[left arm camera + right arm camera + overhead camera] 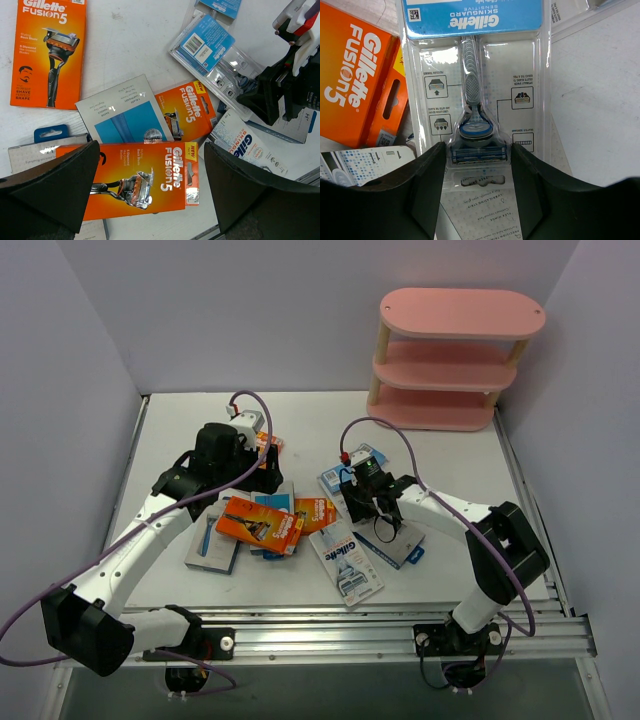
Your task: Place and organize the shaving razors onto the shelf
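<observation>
Right claw straddles the razor head of a Gillette SkinGuard blister card lying partly on another pack; I cannot tell whether its fingers press the card. An orange Fusion5 pack lies just beside that card. Left claw hangs spread wide, holding nothing, above the pile. I count three orange packs in all; the blue-white packs overlap too much to count. The pink shelf, three tiers, stands well apart at the far right.

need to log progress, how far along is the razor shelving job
Done: nothing, the pink shelf shows no packs. In hand: right pincer straddles a SkinGuard blister card, grip unclear; left pincer hangs open over an orange Fusion5 pack. Left: every pack, all on the table.
</observation>
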`<action>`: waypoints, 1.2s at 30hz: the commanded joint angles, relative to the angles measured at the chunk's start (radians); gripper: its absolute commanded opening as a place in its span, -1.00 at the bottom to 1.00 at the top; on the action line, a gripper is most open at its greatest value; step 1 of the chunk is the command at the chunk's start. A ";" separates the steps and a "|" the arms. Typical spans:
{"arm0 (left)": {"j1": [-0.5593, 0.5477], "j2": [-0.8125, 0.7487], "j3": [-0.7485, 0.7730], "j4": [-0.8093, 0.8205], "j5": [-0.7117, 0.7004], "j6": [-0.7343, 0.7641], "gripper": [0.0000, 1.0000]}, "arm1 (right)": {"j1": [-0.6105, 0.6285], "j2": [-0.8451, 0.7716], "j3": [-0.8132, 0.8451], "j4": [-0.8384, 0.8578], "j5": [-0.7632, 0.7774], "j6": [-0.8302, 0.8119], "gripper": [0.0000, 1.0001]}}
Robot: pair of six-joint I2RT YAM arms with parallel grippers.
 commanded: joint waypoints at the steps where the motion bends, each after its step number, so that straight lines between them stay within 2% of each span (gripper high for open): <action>1: -0.006 -0.006 0.034 0.005 -0.006 0.012 0.88 | 0.004 0.025 0.012 -0.054 0.015 0.005 -0.54; 5: -0.006 -0.006 0.032 0.013 0.020 0.017 1.00 | 0.005 0.025 0.015 -0.053 0.005 0.012 -0.69; 7: -0.006 -0.005 0.032 0.014 0.028 0.020 0.66 | 0.005 0.024 0.018 -0.053 0.003 0.017 -0.71; 9: -0.006 -0.005 0.032 0.014 0.025 0.020 0.63 | 0.005 0.019 0.022 -0.054 -0.002 0.020 -0.72; 13: -0.004 -0.003 0.032 0.008 0.011 0.015 0.88 | 0.005 -0.008 0.044 -0.063 -0.009 0.032 -0.81; 17: -0.006 -0.005 0.034 0.007 0.000 0.013 0.98 | 0.004 -0.038 0.093 -0.097 -0.009 0.035 -0.90; 20: -0.006 -0.008 0.032 0.005 -0.011 0.012 0.88 | 0.004 -0.061 0.139 -0.131 -0.009 0.032 -0.98; 31: -0.006 -0.015 0.034 0.000 -0.037 0.010 0.88 | -0.018 -0.113 0.274 -0.214 0.008 0.019 -1.00; 36: -0.006 -0.019 0.029 0.000 -0.046 0.006 0.88 | -0.041 -0.133 0.401 -0.240 0.038 0.012 -1.00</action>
